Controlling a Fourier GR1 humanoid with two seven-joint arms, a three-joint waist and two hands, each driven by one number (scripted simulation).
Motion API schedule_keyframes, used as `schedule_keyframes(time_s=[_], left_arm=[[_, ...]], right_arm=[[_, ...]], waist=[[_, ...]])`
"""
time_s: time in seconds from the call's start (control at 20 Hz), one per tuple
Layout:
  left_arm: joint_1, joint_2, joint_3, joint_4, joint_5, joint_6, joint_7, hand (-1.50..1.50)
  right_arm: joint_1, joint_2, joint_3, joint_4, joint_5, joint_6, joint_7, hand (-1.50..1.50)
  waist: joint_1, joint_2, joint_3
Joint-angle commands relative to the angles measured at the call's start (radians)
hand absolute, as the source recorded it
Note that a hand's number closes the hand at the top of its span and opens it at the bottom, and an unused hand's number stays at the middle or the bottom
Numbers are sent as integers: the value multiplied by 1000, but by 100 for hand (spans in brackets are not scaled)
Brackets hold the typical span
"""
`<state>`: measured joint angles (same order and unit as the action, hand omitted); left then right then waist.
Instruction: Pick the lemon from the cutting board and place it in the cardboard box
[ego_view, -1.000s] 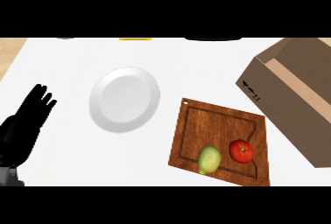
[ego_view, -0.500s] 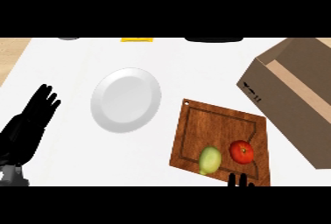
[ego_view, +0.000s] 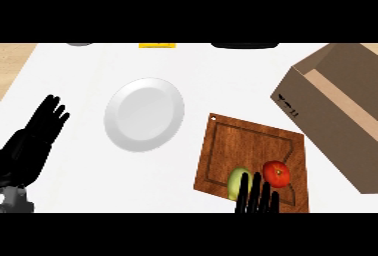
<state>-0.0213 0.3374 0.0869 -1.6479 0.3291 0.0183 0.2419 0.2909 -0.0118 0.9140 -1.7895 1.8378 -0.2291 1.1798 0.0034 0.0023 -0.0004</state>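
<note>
Looking down, you get only the fingers of the right hand (ego_view: 256, 197); its palm and forearm are cut off at the view's lower edge. Those fingers are straight and slightly spread, and they hold nothing. The lemon (ego_view: 238, 181) lies on the cutting board (ego_view: 247, 142) just ahead of them. The fingertips cover its near right edge, so you cannot tell whether they touch it or hover above it. A tomato (ego_view: 277, 172) sits just beside the lemon, ahead and right of the fingers. The cardboard box (ego_view: 336, 107) stands farther ahead and to the right, partly cut off at the view's side. The left hand (ego_view: 29, 150) shows open at the far left, fingers up. A white plate (ego_view: 144, 114) lies on the table (ego_view: 96, 175) between it and the board.
</note>
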Motion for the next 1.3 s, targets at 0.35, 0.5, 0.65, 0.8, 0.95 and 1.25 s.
schedule_keyframes(time_s=[0.35, 0.5, 0.65, 0.8, 0.95, 1.25], left_arm=[[-17, -21, -5, 14, -31, 1, -5, 0], [4, -10, 19, -1, 7, -29, 8, 0], [-54, -11, 28, 53, -22, -8, -5, 0], [-20, -35, -2, 30, -44, -8, -17, 0], [-2, -39, -6, -31, -35, -5, 17, 0], [-27, -10, 45, -5, -9, -19, 45, 0]], right_arm=[[-164, 11, -65, 108, -142, 50, 214, -150], [-164, 11, -30, 98, -112, 79, 261, -150], [-197, 11, -103, 153, -171, 45, 206, -150], [-193, 11, -94, 88, -179, 134, 214, -150], [-218, 11, -131, 120, -217, 105, 187, -150], [-233, 11, -143, 220, -249, 29, 203, -150]], waist=[[-1, 0, 1], [0, -2, 0], [-6, 1, 1], [-6, -1, 0], [0, -3, 1], [0, -2, 1]])
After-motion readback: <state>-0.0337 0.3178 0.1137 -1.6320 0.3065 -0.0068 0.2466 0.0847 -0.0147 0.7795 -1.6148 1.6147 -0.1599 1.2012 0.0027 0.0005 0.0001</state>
